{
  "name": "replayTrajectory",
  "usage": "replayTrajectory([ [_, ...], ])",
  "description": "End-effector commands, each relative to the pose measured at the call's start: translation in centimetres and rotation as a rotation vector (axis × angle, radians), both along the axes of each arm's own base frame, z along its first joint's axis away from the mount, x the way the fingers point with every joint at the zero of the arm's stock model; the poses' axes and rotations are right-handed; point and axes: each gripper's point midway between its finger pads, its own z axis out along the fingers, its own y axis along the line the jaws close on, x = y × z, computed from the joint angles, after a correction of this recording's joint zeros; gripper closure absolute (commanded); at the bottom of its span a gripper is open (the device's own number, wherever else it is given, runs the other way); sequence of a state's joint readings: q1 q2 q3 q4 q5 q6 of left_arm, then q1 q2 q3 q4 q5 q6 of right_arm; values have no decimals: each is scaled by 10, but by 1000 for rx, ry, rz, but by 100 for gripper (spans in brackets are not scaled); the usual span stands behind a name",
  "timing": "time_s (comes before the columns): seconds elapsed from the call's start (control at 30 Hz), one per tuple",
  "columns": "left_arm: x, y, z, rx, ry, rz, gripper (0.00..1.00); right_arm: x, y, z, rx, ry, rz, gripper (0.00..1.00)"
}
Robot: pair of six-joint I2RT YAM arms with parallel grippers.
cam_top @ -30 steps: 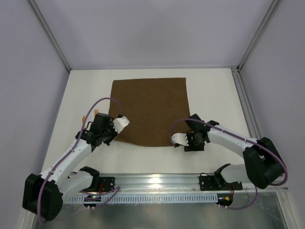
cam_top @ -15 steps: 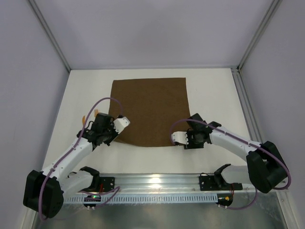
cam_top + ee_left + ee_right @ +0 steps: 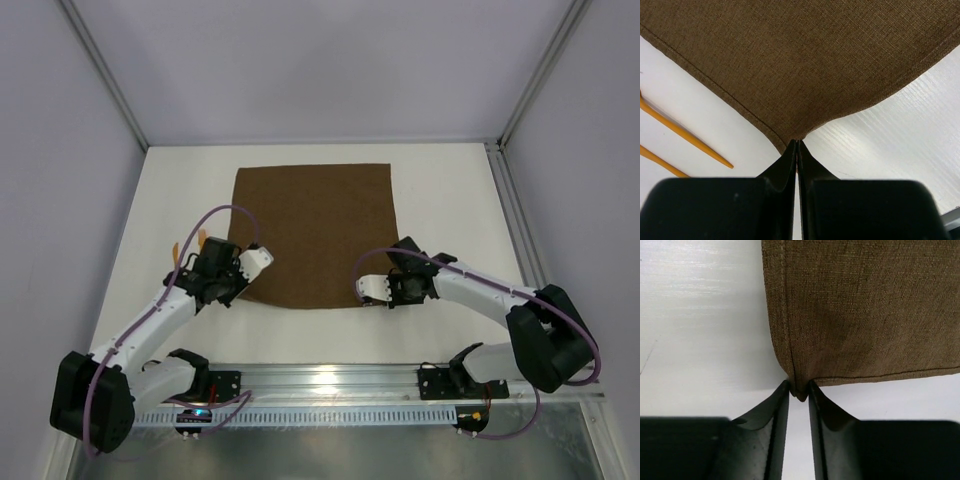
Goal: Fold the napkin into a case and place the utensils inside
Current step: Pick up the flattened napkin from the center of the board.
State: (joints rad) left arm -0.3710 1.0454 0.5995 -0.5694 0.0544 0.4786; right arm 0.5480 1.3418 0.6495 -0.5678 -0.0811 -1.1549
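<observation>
Left gripper [image 3: 797, 150] and right gripper [image 3: 799, 392] each pinch a near corner of the napkin [image 3: 315, 230], which spreads out straight ahead of both.

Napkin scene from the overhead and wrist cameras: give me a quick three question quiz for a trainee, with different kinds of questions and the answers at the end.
1. True or false: the dark brown cloth napkin is already folded into a narrow pouch.
2. Multiple choice: where do the left gripper and the right gripper pinch the napkin? A) its two near corners, B) its two far corners, C) the middle of its side edges.
3. Fill in the blank: the thin orange-tan utensils lie off the napkin's ____ edge, on the robot's own sides.

Key: 1 false, it lies spread out and roughly square. 2 A, one near corner each. 3 left.
</observation>
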Motion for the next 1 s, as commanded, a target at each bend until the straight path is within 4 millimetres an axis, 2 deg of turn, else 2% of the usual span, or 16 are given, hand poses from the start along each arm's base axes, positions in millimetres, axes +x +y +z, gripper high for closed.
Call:
replayTrajectory([
  [0.0,1,-5,6,-21,-6,-11,100,-6,-2,-8,-23,29,12,76],
  [0.17,-2,-1,9,-14,-21,-3,100,-13,0,-2,-20,48,22,97],
  [0.27,-5,1,16,-13,-21,4,100,-16,5,12,4,52,13,97],
  [0.33,-12,0,20,-25,1,3,100,-16,13,29,46,41,14,97],
  [0.4,-20,-1,25,-42,15,-8,100,-33,12,39,54,99,10,97],
  [0.43,-33,-1,23,-48,65,-21,100,-37,17,47,83,123,13,97],
  [0.47,-37,-3,29,-62,69,-33,100,-52,14,52,76,177,10,97],
  [0.53,-50,-4,35,-75,96,-69,100,-62,22,69,123,205,12,97],
  [0.57,-63,-6,41,-94,130,-93,100,-78,23,74,143,262,20,97],
  [0.67,-68,1,61,-84,81,-88,100,-95,22,93,185,297,14,97],
  [0.73,-50,3,64,-78,21,-30,100,-98,23,104,208,291,11,97],
  [0.8,-34,11,65,-34,-22,35,100,-93,27,111,232,262,14,97],
  [0.87,-16,11,75,-35,-79,82,100,-71,30,114,234,160,6,97],
  [0.9,6,14,94,-25,-170,126,100,-59,30,115,233,119,-17,97],
  [0.97,29,13,101,-11,-204,165,100,-25,35,115,259,41,-75,97],
])
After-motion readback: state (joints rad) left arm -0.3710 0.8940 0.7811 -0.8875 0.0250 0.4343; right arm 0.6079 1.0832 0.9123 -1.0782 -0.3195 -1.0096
